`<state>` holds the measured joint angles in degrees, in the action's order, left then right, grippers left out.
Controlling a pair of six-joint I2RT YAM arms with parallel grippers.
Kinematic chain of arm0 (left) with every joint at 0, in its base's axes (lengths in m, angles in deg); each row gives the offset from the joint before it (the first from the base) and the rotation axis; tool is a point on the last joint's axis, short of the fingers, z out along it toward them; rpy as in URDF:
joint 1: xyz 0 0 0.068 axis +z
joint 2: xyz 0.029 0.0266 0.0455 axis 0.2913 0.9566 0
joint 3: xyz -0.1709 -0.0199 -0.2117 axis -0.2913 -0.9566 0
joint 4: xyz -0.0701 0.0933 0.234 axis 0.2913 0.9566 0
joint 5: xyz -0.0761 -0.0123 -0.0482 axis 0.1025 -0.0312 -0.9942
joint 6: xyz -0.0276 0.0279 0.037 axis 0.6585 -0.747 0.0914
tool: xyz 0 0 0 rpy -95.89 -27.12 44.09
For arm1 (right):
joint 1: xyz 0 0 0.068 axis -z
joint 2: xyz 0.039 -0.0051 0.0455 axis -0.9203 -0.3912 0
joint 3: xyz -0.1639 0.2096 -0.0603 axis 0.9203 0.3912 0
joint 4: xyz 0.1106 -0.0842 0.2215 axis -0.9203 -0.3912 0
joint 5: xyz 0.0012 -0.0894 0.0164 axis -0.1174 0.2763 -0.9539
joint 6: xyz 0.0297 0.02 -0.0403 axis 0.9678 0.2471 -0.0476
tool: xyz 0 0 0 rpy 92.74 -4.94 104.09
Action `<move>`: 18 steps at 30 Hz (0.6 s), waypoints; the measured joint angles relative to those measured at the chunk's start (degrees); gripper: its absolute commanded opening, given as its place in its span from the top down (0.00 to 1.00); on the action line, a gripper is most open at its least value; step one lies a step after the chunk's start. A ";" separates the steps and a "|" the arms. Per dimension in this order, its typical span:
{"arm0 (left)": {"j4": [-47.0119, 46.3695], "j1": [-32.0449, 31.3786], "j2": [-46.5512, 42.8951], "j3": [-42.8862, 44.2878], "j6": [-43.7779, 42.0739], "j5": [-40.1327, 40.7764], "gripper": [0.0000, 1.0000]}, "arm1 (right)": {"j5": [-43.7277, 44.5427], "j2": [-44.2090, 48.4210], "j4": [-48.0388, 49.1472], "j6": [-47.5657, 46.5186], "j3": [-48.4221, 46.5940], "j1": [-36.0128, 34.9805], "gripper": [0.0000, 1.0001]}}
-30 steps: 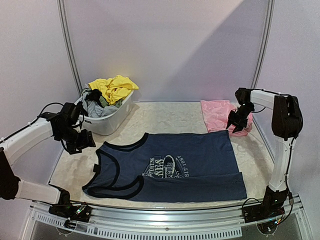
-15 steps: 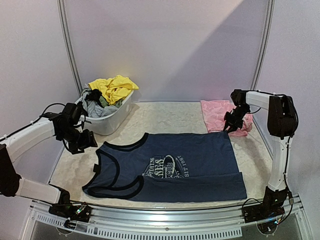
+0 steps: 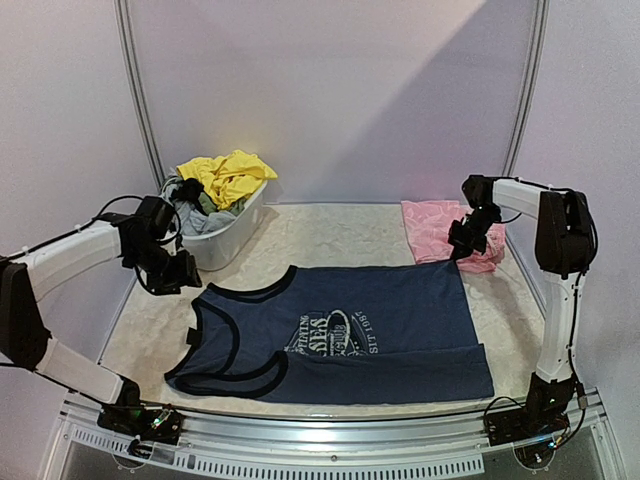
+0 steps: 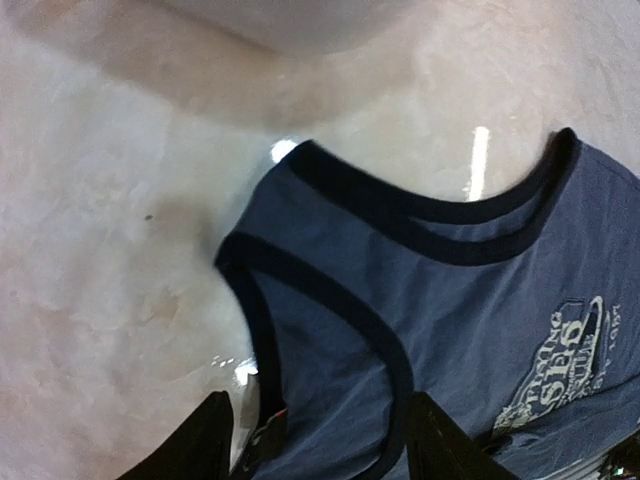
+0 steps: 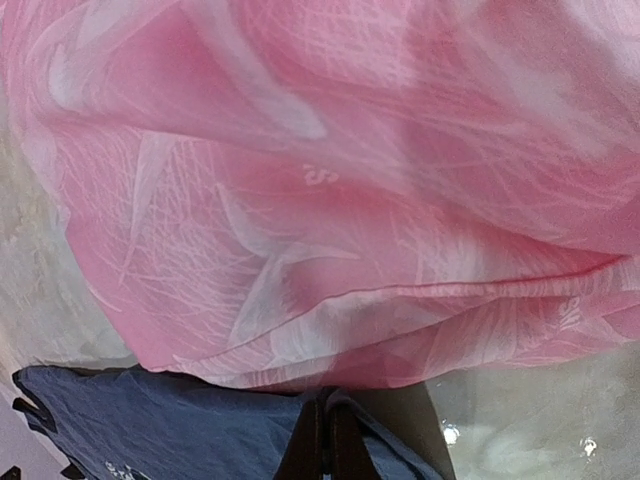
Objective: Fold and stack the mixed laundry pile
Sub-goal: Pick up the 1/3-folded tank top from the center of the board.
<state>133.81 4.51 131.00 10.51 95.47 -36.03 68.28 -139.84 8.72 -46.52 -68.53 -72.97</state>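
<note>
The right fingers point(image 5: 310, 455) are pressed shut on the navy tank top's point(image 3: 340, 335) far-right hem corner, just beside the pink piece point(image 3: 435, 228) at the surface's point(image 3: 330, 235) far-right corner, seemingly to lift it for folding. The left fingers point(image 4: 205, 445) stand apart over its shoulder strap. A second ago both hung farther out, the right pair parted.

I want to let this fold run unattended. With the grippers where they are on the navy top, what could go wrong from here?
1. The right gripper is shut at the far corner of the navy tank top, right beside the edge of the pink piece. Lifting might drag the pink piece along.
2. The left gripper is open over the shoulder strap. Closing there may catch only the trim, so the top could bunch.
</note>
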 measured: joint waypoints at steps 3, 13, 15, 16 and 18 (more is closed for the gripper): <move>-0.28 -2.86 3.61 4.48 -3.72 -1.29 0.37 | -0.26 1.25 -0.83 -1.66 0.07 0.00 1.00; -1.38 -15.82 24.83 28.65 -15.17 -4.92 0.36 | -2.21 7.10 -1.01 -5.62 2.64 -0.52 1.00; -1.18 -16.57 30.01 33.90 -16.94 -5.31 0.37 | -2.36 7.10 -0.98 -5.70 3.13 -0.61 1.00; -0.85 -16.79 32.83 36.92 -17.84 -5.42 0.37 | -2.36 7.10 -1.03 -5.73 3.23 -0.63 1.00; 0.26 -16.94 38.47 42.99 -19.78 -5.60 0.38 | -2.38 7.10 -1.01 -5.73 3.23 -0.66 1.00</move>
<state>134.07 -12.43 169.47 53.51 75.69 -41.63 65.90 -132.74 7.72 -52.25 -65.30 -73.63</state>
